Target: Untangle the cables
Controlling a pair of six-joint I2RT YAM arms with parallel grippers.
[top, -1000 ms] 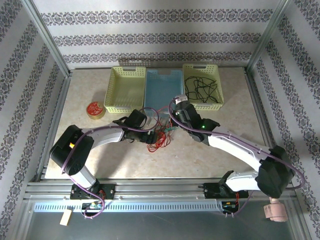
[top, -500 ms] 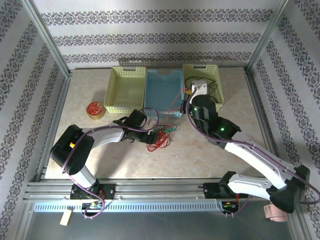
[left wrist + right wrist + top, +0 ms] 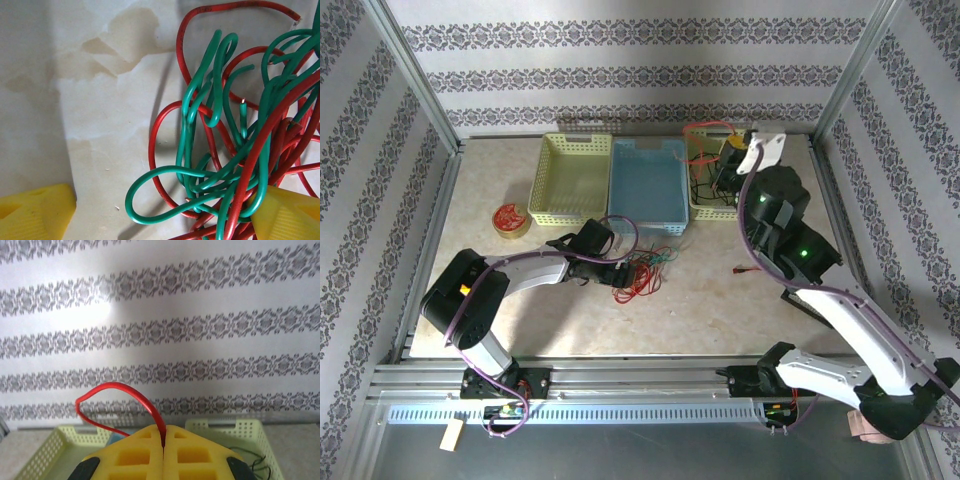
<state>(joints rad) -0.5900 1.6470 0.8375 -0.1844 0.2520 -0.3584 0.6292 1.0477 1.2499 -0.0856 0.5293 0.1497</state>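
Here, on the beige table (image 3: 720,310), we work two-handed.
Over the right yellow basket (image 3: 694,200) our right gripper (image 3: 163,437) pinches one red wire (image 3: 120,386); our left gripper (image 3: 160,215) stands wide apart, straddling the red-and-green tangle (image 3: 225,150).

Cables (image 3: 235,170): you're looking at smooth, glossy plastic insulation, red and green.
Tabletop (image 3: 100,125): smooth marbled beige with a dull sheen; you'll spot darker blotches in it.
Left gripper's fingers (image 3: 35,212): matt yellow plastic, faintly grainy where you see them close up.
Baskets (image 3: 570,178): perforated plastic, low gloss.
Frame rails (image 3: 620,385): bare silvery metal with a satin finish.
Walls (image 3: 620,70): to your eye, matt patterned paper.
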